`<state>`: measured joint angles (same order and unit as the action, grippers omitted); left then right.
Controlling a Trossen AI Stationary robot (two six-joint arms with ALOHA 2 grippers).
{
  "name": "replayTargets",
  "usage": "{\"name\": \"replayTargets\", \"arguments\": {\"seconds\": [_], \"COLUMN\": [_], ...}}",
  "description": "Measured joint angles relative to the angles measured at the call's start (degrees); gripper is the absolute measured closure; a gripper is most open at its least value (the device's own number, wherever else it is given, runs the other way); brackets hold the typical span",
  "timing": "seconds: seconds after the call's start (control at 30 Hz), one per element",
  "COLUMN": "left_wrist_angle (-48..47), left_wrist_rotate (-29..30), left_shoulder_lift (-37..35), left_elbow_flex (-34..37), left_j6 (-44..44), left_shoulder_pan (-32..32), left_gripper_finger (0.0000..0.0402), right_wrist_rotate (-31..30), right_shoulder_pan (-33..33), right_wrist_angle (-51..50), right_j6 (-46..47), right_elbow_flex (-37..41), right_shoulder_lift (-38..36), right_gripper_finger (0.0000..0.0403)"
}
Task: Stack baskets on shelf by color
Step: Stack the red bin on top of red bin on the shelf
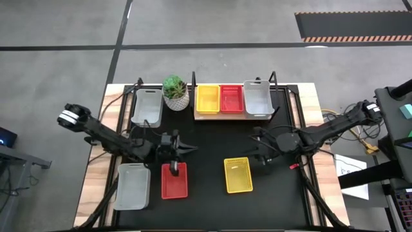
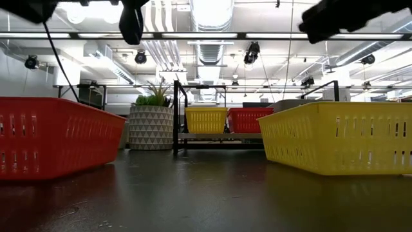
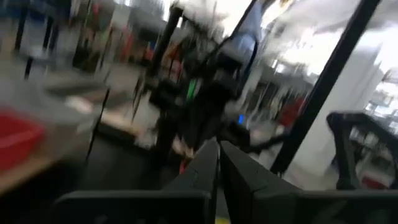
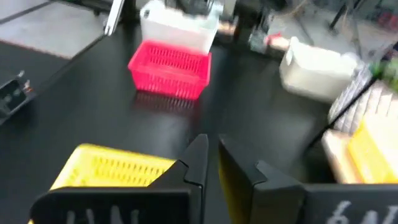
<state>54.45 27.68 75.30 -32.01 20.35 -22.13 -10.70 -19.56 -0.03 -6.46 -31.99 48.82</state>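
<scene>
Nearest the front edge, a grey-white basket (image 1: 132, 186) is lying at the near left, with a red basket (image 1: 174, 180) just to its right and a yellow basket (image 1: 237, 174) sitting further right, well apart from the red one. In the low view the red basket (image 2: 55, 136) and the yellow basket (image 2: 338, 136) are filling the left and right foreground.

The left gripper (image 1: 172, 169) is hanging just over the far end of the red basket; its fingers (image 3: 208, 163) are lying together, with nothing between them. The right gripper (image 1: 261, 156) is hovering just beyond the yellow basket's far right corner, its fingers (image 4: 200, 158) standing a narrow gap apart, holding nothing.

Farther back, a second grey-white basket (image 1: 147, 106) is resting at the far left, next to a potted plant (image 1: 175, 93). At the far centre the shelf (image 1: 233, 116) is carrying three baskets side by side: yellow (image 1: 207, 98), red (image 1: 232, 98) and grey-white (image 1: 257, 96).
</scene>
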Motion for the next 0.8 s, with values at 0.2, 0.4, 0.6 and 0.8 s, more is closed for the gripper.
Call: {"name": "replayTargets", "arguments": {"seconds": [0.2, 0.4, 0.6, 0.8], "left_wrist_angle": [-35.7, -60.1, -65.1, -82.6], "left_wrist_rotate": [-0.4, -6.8, -15.0, -20.8], "left_shoulder_lift": [-6.0, -5.0, 0.8, 9.5], "left_elbow_flex": [-8.1, -15.4, -22.3, -32.6], "left_j6": [13.0, 26.8, 28.9, 28.9], "left_shoulder_pan": [-0.1, -1.5, -3.5, -5.0], "left_gripper_finger": [0.04, 0.04, 0.0401, 0.0401], "right_wrist_rotate": [0.0, 0.0, 0.0, -1.2], "right_shoulder_pan": [-0.9, -1.2, -1.2, -1.2], "right_wrist_angle": [-3.2, -3.2, -2.6, -2.6], "right_j6": [3.5, 3.5, 3.5, 3.5], "right_elbow_flex": [0.4, 0.5, 0.5, 0.5], "right_shoulder_lift": [-1.7, -0.3, 0.7, 0.8], "right_gripper_finger": [0.0392, 0.0394, 0.0394, 0.0394]}}
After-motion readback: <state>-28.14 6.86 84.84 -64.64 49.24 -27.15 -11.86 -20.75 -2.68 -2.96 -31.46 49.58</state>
